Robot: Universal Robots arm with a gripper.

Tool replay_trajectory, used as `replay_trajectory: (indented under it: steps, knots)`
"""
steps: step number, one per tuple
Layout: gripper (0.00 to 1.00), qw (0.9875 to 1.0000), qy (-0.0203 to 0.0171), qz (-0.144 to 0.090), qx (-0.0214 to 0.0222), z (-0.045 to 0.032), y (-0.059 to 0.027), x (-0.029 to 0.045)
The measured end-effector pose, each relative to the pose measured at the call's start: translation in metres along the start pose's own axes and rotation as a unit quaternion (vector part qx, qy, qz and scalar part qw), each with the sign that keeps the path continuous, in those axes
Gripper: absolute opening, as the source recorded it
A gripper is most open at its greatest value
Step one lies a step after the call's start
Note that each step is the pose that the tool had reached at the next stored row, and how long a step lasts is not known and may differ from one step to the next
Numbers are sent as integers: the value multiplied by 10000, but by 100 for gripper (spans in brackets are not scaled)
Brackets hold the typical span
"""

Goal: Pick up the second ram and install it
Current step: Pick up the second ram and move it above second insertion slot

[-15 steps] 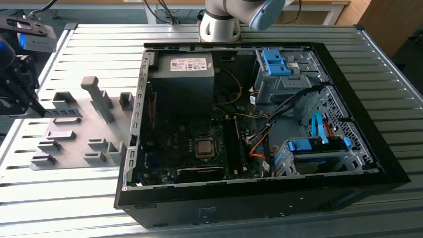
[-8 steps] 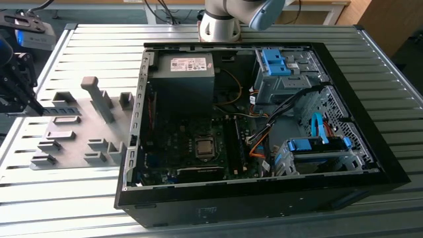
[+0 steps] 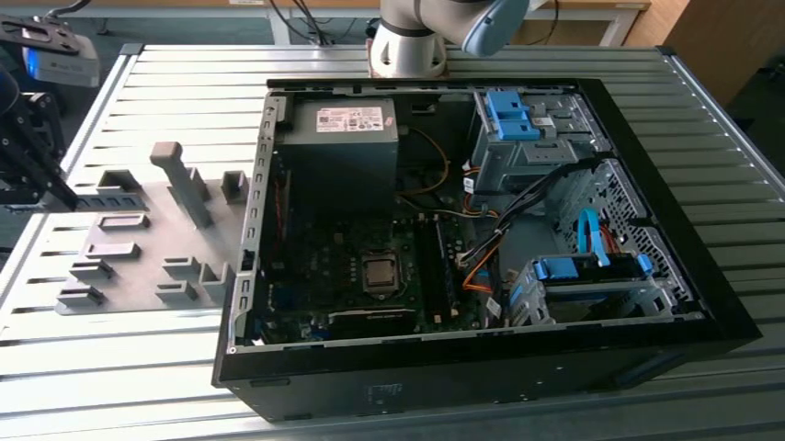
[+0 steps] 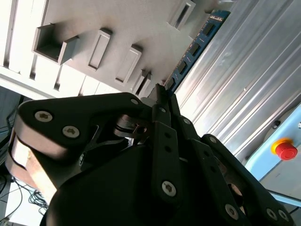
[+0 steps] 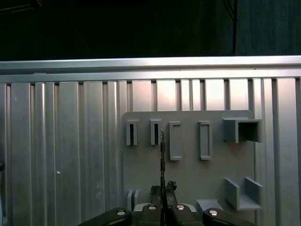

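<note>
Tool [image 5: 163, 188] is clenched on the second ram [image 5: 162, 150]. You see it edge-on in the first wrist view, a thin strip poking straight out from between the fingertips. In the second wrist view the tool [image 4: 162, 92] has one end pinched, and the rest of the blue stick [image 4: 196, 47] with its black chips runs out past the tips.

Right under and ahead of the tool is the grey holder plate [image 5: 188, 179] with its little slots and brackets. I can't tell if the ram touches it. The plate sits on the ribbed metal worktop [image 5: 56, 141].

In the exterior view the tool [image 3: 28, 156] is over the plate's far side from the open PC case [image 3: 479, 367], well apart from it. Inside the case: motherboard [image 3: 356, 276], power supply [image 3: 344, 152] with a white label [image 3: 349, 119] I can't read, and light-blue drive latches [image 3: 509, 115].
</note>
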State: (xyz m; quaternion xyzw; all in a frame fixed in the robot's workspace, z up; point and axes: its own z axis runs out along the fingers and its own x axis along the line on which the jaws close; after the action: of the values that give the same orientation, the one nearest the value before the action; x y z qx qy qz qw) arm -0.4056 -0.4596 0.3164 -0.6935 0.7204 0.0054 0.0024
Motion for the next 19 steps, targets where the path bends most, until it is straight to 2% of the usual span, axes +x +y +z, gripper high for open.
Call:
replay_trajectory:
  steps: [19]
  knots:
    - [14, 10000, 0, 0, 0, -149, 1, -2]
